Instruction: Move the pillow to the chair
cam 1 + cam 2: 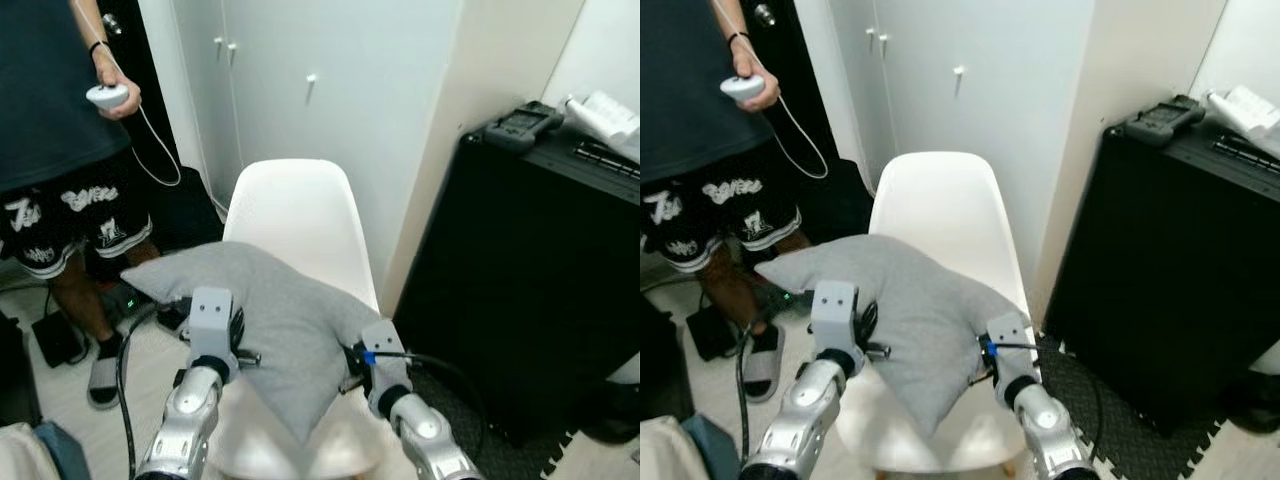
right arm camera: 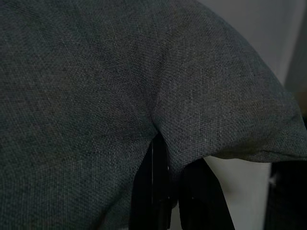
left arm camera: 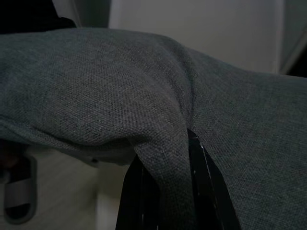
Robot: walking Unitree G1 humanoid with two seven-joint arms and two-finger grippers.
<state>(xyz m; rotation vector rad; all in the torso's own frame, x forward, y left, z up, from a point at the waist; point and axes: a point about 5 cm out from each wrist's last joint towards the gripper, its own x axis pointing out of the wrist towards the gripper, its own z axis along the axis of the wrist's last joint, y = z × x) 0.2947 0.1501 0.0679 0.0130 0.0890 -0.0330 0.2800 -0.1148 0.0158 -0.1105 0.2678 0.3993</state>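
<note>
Both arms reach forward, left gripper (image 3: pixel 165 191) and right gripper (image 2: pixel 175 191) jaws pinching the pillow (image 1: pixel 280 320) over the chair (image 1: pixel 295 210).

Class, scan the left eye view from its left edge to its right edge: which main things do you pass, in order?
Person → left gripper → pillow → right gripper → black cabinet.
</note>
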